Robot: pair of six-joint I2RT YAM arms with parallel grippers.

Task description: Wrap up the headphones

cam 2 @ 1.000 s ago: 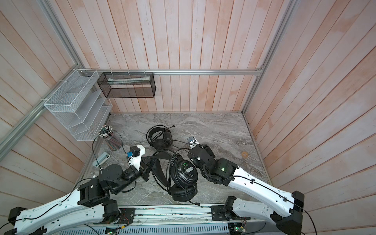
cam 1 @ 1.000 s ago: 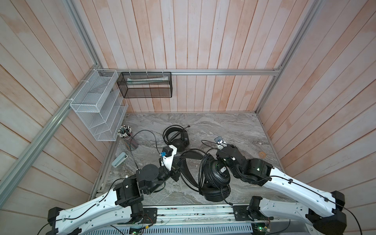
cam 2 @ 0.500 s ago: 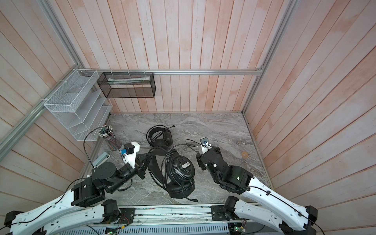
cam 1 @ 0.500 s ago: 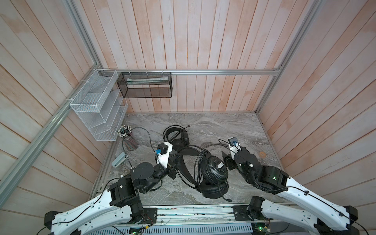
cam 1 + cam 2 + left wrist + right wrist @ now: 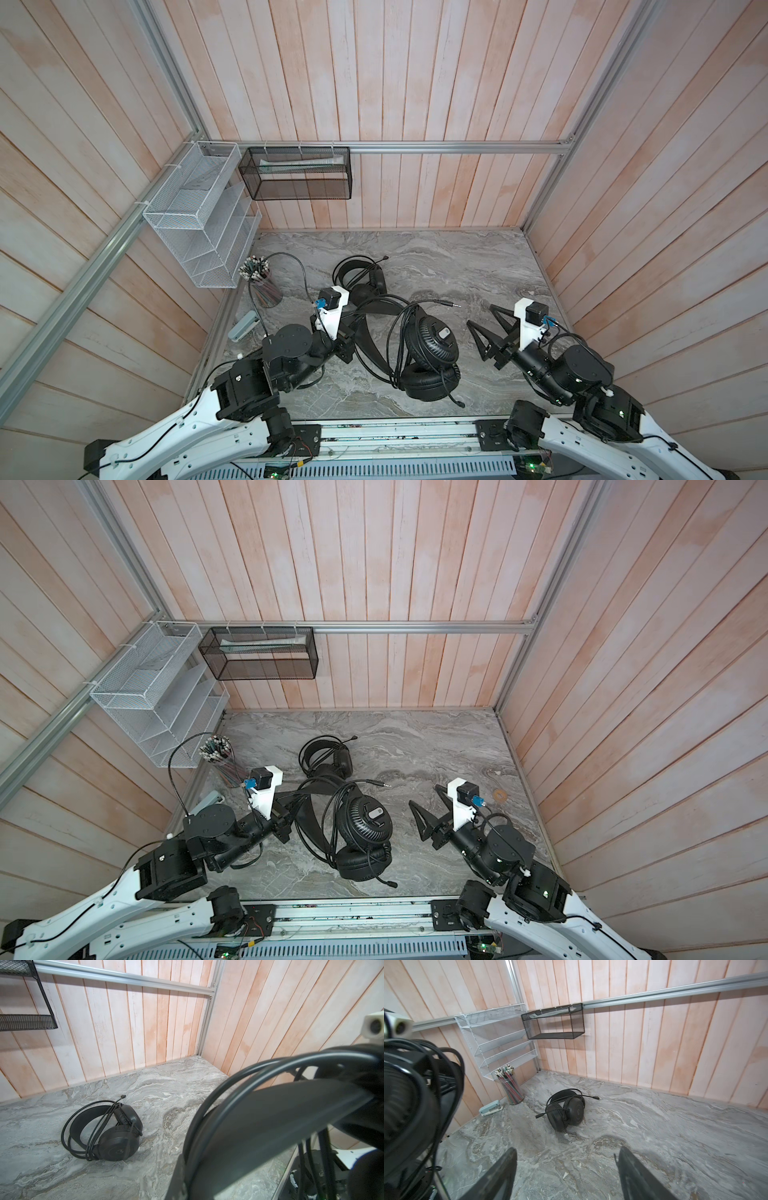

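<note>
The grille-backed headphones (image 5: 432, 347) (image 5: 365, 820) are held up above the table at the front middle, with their thin cable looped over band and cups and the plug (image 5: 455, 304) free. My left gripper (image 5: 353, 332) (image 5: 291, 808) (image 5: 187, 1176) is shut on their headband (image 5: 280, 1118). To the right of them my right gripper (image 5: 481, 316) (image 5: 424, 794) (image 5: 566, 1149) stands open above the bare table, holding nothing. The smooth-cupped headphones (image 5: 365, 282) (image 5: 328, 758) (image 5: 116, 1140) (image 5: 566, 1113) lie further back, cable coiled round them.
A clear cup of pencils (image 5: 264, 286) (image 5: 510, 1088) and a pale blue stapler (image 5: 243, 328) (image 5: 490, 1107) stand at the left edge. A white mesh rack (image 5: 199, 224) and a black mesh basket (image 5: 297, 174) hang on the walls. A small brown ring (image 5: 500, 796) lies at the right.
My right gripper has opened wider and drawn back to the right, away from the grille-backed headphones. The left gripper keeps its hold on the headband.
</note>
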